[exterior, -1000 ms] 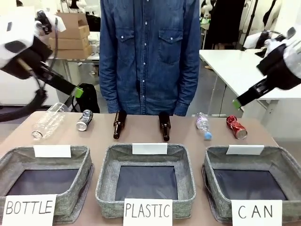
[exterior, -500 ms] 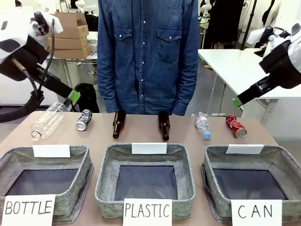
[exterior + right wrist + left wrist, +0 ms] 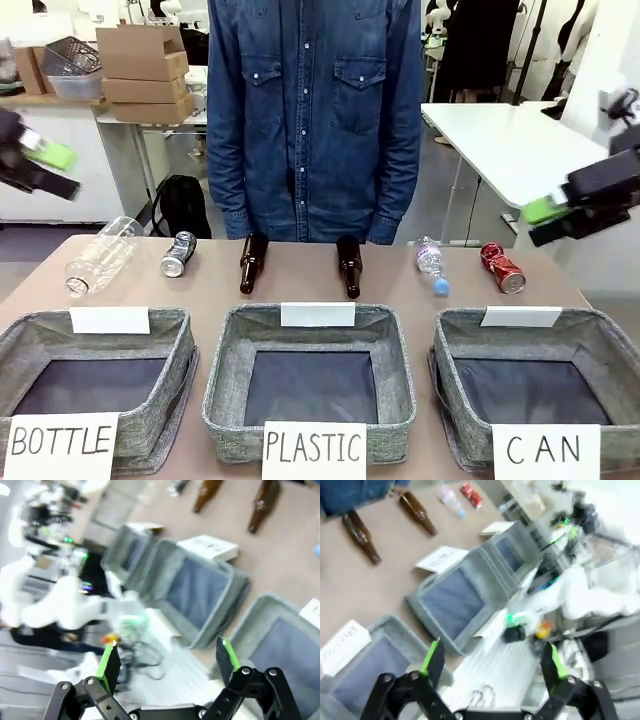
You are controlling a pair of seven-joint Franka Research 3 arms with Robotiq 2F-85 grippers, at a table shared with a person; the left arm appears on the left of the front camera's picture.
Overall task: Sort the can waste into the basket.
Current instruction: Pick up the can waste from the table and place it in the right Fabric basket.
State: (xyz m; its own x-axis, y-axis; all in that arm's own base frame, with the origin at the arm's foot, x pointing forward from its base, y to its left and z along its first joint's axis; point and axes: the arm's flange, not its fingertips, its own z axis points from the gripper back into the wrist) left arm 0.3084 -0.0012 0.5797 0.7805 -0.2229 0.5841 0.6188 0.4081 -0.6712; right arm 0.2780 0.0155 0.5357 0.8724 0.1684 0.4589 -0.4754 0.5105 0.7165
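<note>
I see the left gripper point(image 3: 45, 168) at the far left edge of the front view. It hangs blurred above the table point(image 3: 300, 282), well apart from everything on it. In its wrist view the fingers point(image 3: 431, 659) stand wide apart with nothing between them.

On the far half of the table a row of things lies on its side. At the left end is a large clear plastic bottle point(image 3: 100, 257), and just beside it is the silver and black can point(image 3: 179, 254). Next come two brown glass bottles point(image 3: 250, 263), both with their necks pointing toward my side. After them lies a small clear bottle point(image 3: 431, 265) with a blue cap. The red can point(image 3: 502, 269) is at the right end, on the tabletop just behind the far rim of the CAN basket point(image 3: 580, 322). Both cans lie outside that basket.

A person in a denim shirt point(image 3: 315, 120) stands at the far side, behind the middle of the row.

Nearest me, three grey baskets sit side by side. They are the BOTTLE basket point(image 3: 30, 325), the PLASTIC basket point(image 3: 250, 322) and the CAN basket, each with a white sign on its front.

The right gripper point(image 3: 548, 222) hovers at the right edge, above and to the right of the red can, not touching it. In its wrist view the fingers point(image 3: 107, 665) are spread wide and hold nothing.
</note>
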